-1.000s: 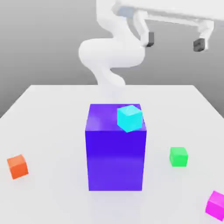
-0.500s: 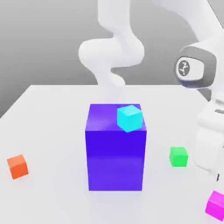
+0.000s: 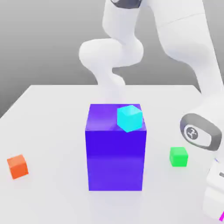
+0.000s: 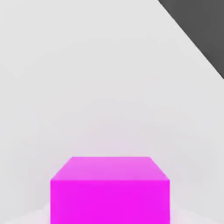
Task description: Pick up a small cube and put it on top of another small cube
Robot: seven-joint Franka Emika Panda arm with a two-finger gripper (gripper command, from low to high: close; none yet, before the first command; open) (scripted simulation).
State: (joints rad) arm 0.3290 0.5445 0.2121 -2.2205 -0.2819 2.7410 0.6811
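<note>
At the exterior view's left, an orange cube [image 3: 17, 166] sits alone on your pale bench [image 3: 57, 131], turned at an angle and well apart from the tall blue-purple block [image 3: 115, 159] that stands upright in the middle of the scene. Atop that block, near the top's right-hand side in the exterior view, you see a cyan cube [image 3: 130, 118], turned corner-first, its lower corner overlapping the block's near top edge from this angle. Behind the block rises the white base end of your Panda arm [image 3: 192, 43], which arches over toward the exterior view's right and bends down past a green cube [image 3: 179, 157]. The green cube rests on the bench between the block and the lowered hand, touching neither.

At the far right of the exterior view, your tool [image 4: 110, 214] is closed on the small magenta cube [image 4: 110, 201], low at the bench's near side. Only a sliver of magenta peeks out beside the white hand there, while the hand view gives you the cube's top and one side face, squared up in the grip. Whether the cube touches the bench, you cannot tell.
</note>
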